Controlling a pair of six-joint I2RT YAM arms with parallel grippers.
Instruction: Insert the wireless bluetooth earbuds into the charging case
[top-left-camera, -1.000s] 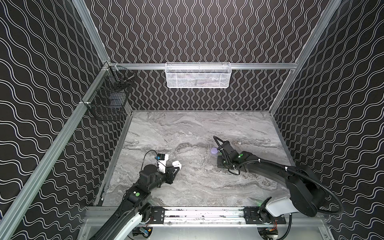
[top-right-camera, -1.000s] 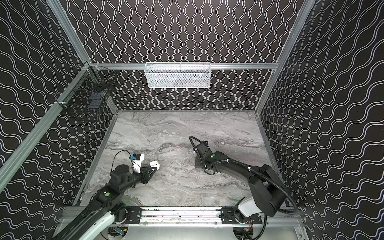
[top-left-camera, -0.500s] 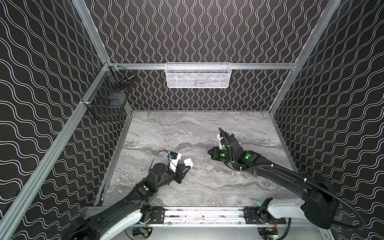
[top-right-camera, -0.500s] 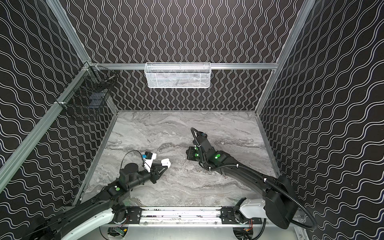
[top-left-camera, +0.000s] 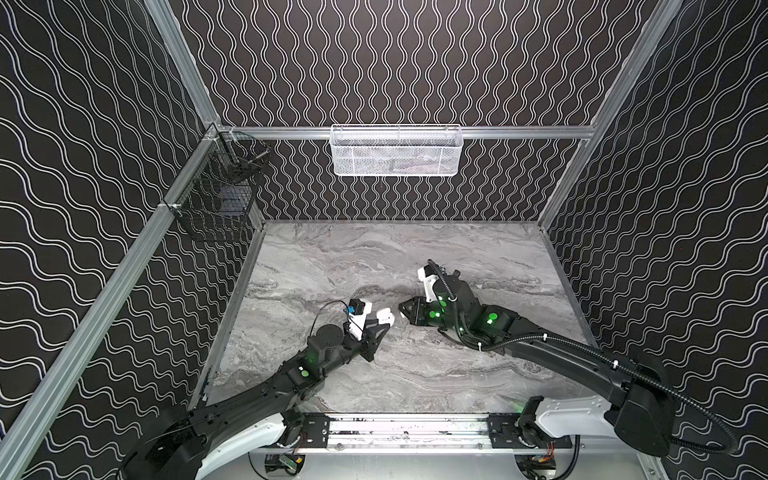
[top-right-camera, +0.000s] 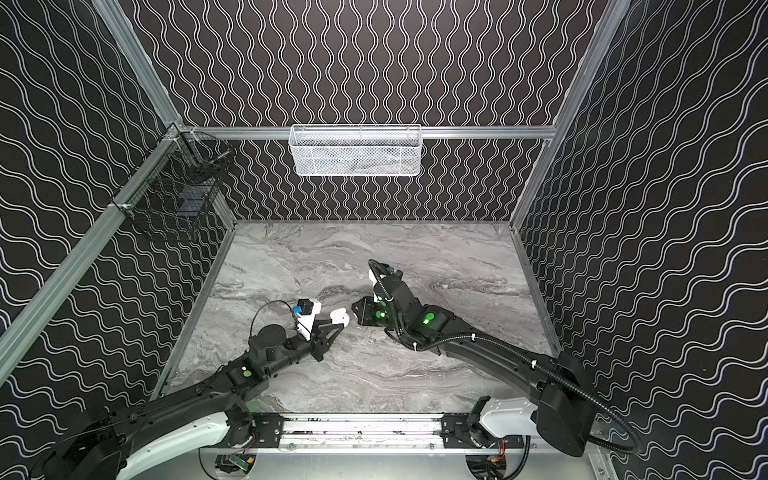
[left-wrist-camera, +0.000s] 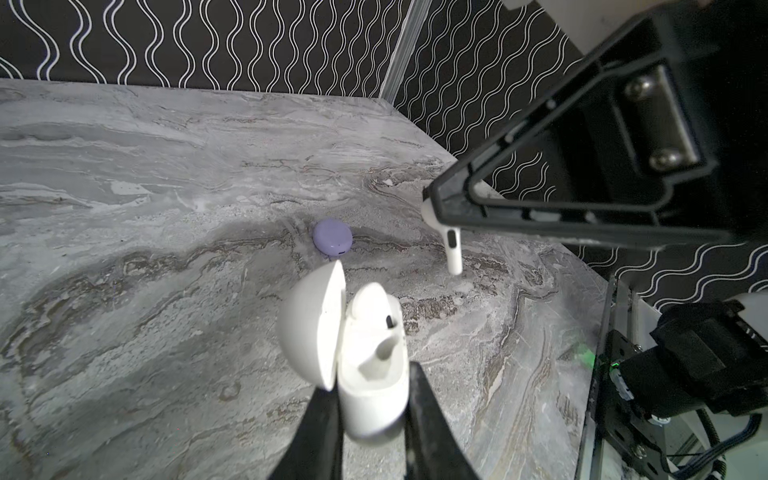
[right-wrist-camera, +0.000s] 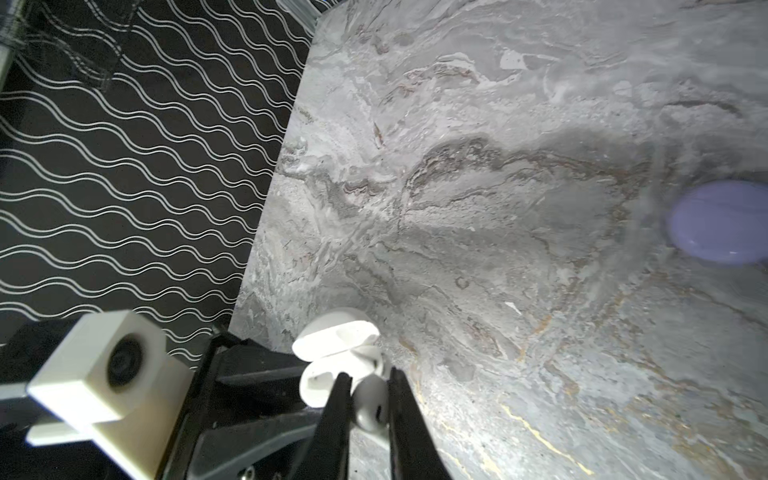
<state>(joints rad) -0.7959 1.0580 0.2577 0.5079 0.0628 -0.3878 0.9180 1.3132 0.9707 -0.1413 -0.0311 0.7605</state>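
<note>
1. Left fingers (left-wrist-camera: 430, 419) were clamped tight on the lower body of the white charging case (left-wrist-camera: 372, 374), one finger on each side. They held it up off the tabletop (left-wrist-camera: 145, 291) with the lid flipped open.
2. Right fingers (right-wrist-camera: 337, 409) were pinched shut on the head of a white earbud (right-wrist-camera: 370, 405). From the left wrist view, the white earbud (left-wrist-camera: 452, 249) had its stem poking out past the fingertips, pointing down toward the tabletop.
3. That bud sat near the case's open mouth but apart from it, so it wasn't in a slot yet.
4. Inside the case, one socket looked already filled by a seated bud (left-wrist-camera: 370, 299), and the socket beside it was open.
5. In both top views the left arm (top-left-camera: 266, 390) lay low, stretched from the front rail toward the middle. Its wrist angled up and to the right, with the case at its tip.
6. Right arm (top-left-camera: 552, 353) reached from the front right corner, low over the tabletop. Its wrist was turned leftward, so the two sets of fingertips faced each other with a small gap.
7. Closed lilac case (left-wrist-camera: 332, 237) sat on the tabletop farther back, clear of both.
</note>
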